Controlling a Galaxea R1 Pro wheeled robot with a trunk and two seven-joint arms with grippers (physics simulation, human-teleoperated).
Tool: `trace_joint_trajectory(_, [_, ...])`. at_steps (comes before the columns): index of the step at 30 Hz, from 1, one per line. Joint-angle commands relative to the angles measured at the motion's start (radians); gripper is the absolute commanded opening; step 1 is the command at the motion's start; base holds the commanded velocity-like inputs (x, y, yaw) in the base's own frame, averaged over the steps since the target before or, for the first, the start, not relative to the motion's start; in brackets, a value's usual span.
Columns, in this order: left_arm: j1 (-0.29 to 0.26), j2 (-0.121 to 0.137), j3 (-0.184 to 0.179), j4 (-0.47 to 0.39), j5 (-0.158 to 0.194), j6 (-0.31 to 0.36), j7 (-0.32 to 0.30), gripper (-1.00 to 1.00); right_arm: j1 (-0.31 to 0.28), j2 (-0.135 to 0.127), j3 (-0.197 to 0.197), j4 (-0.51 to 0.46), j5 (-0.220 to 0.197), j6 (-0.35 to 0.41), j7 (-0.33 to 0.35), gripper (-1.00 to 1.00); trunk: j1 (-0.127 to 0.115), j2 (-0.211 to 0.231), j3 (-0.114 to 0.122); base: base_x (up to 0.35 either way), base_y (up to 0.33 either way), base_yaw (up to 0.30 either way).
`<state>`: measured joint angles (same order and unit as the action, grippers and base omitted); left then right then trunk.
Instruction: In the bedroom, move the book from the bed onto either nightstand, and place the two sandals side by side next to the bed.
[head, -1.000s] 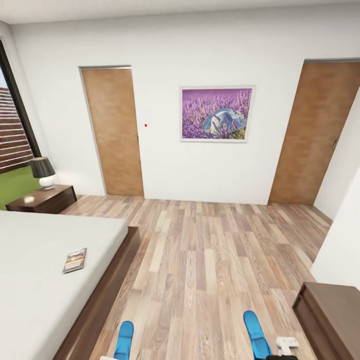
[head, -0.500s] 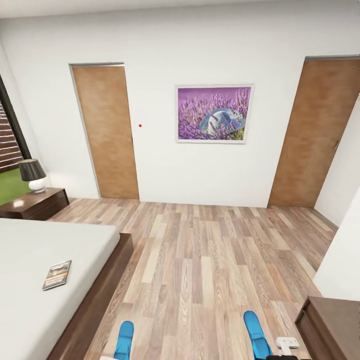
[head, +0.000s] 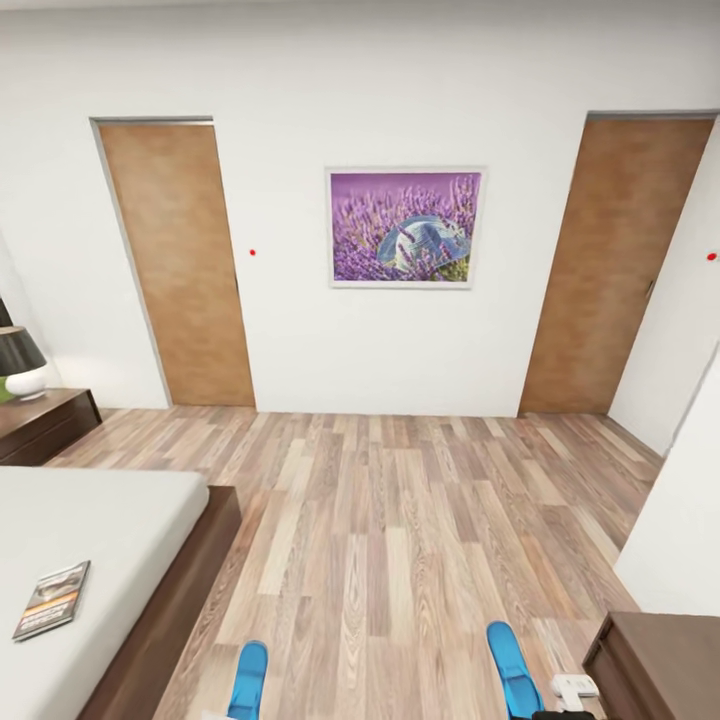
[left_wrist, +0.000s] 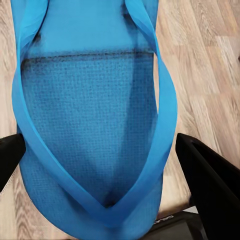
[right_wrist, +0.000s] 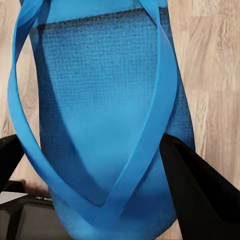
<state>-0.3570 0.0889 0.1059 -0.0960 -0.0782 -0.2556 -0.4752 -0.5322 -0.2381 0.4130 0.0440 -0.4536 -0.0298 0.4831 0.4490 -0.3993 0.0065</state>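
Sandals (head: 248, 680) are being carried, each arm's fingers (left_wrist: 210, 175) clamped on one, needing setting down beside the bed (head: 160, 610).

Both sandals are bright blue: the left sandal (left_wrist: 95, 125) has a finely dotted footbed crossed by a dark line, the right sandal (right_wrist: 105, 110) the same woven grain. The floor (head: 400, 540) is striped in mixed brown and pale planks. The bed (head: 90, 530) is pale grey-white on a dark brown frame. The book (head: 52, 599) is dark with an orange band. The painting (head: 404, 228) is purple.
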Motion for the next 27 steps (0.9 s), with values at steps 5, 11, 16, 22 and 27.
trace_joint_trajectory(5, [0.000, 0.000, 0.009, 0.001, -0.008, -0.004, -0.003, -1.00, -0.001, 0.000, 0.007, 0.004, -0.011, -0.002, 0.005, -1.00, 0.001, -0.001, 0.000, 0.325, 0.000, -0.001])
trace_joint_trajectory(11, [0.000, 0.000, 0.009, 0.001, -0.008, -0.004, -0.003, -1.00, -0.001, 0.000, 0.007, 0.004, -0.011, -0.002, 0.005, -1.00, 0.001, -0.001, 0.000, 0.326, 0.000, 0.000])
trace_joint_trajectory(16, [0.000, -0.001, 0.009, 0.001, -0.008, -0.004, -0.002, -1.00, -0.001, 0.000, 0.007, 0.004, -0.010, -0.002, 0.005, -1.00, 0.001, -0.001, 0.000, 0.326, 0.000, 0.000])
trace_joint_trajectory(22, [0.000, -0.001, 0.009, 0.001, -0.008, -0.004, -0.001, -1.00, -0.001, 0.000, 0.007, 0.004, -0.011, -0.002, 0.005, -1.00, 0.001, -0.001, 0.000, 0.326, 0.000, 0.000])
trace_joint_trajectory(27, [0.000, -0.001, 0.009, 0.001, -0.008, -0.004, 0.000, -1.00, -0.002, 0.000, 0.007, 0.004, -0.011, -0.002, 0.005, -1.00, 0.001, -0.001, 0.000, 0.327, 0.000, 0.000])
